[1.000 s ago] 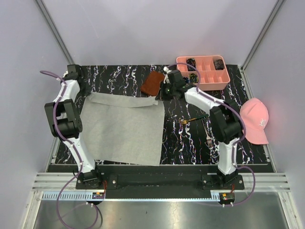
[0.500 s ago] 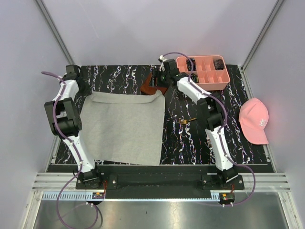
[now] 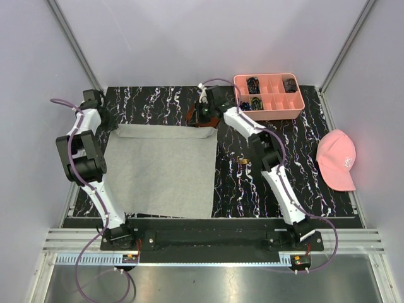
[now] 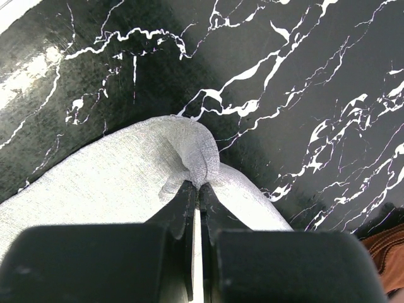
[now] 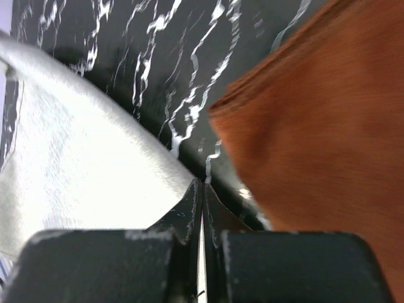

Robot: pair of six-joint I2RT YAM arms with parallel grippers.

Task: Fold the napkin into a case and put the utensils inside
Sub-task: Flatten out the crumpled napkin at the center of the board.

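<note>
With my left gripper (image 4: 196, 189) clamped on the large light grey fabric napkin (image 3: 164, 167)'s far corner, my right gripper (image 5: 202, 183) has just closed near the other, readying the fold.

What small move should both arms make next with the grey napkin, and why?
Probably lift both far corners and draw them toward the near edge: left jaws pinch the napkin at its far left corner, right jaws seem shut near the far right.

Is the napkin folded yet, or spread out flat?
Mostly spread flat: only a narrow strip along the napkin's far edge is folded over; left fingers pinch one far corner.
</note>
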